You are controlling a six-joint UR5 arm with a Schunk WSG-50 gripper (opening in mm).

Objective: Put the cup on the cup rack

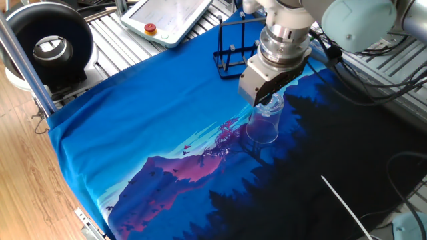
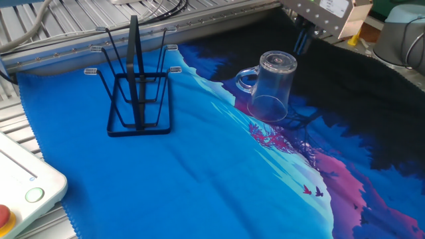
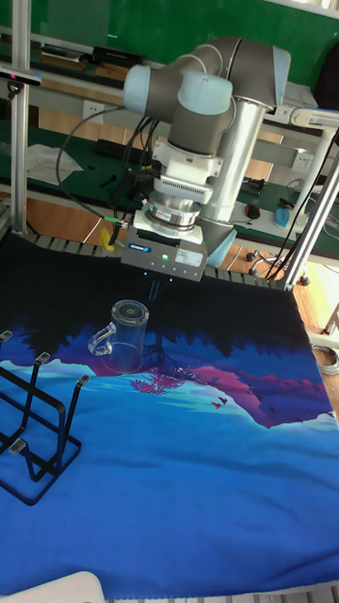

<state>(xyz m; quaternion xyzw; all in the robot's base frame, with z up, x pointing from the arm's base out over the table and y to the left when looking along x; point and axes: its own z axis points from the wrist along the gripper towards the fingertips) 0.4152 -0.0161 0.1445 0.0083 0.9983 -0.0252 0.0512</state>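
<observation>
**Table, cloth, cup and rack: items as seen**

Surface: a table covered by a printed cloth [image 1: 153, 113], bright blue on one side, passing through a pink and purple mountain scene into near-black forest on the other. Ribbed metal shows beyond the cloth's edges.

Cup [image 2: 272, 86]: clear glass with a side handle, standing upside down on the cloth, thick base uppermost, at the border of the blue and the dark print. The handle points toward the rack in the other fixed view. Nothing touches it.

Cup rack [image 2: 136, 89]: black wire, rectangular base, thin pegs slanting upward. It stands on the blue part, well apart from the cup.

Arm: grey and pale blue joints, wrist pointing straight down at the table. The gripper [image 3: 155, 286] hangs above the cup and slightly behind it, apart from the glass. Its dark fingers [image 2: 302, 41] point down and look close together, holding nothing; how narrow the gap is cannot be told.

Other: a white pendant [image 1: 170, 19] with a red button lies on the metal beyond the rack; a black round fan [image 1: 48, 47] sits at the table corner.
</observation>
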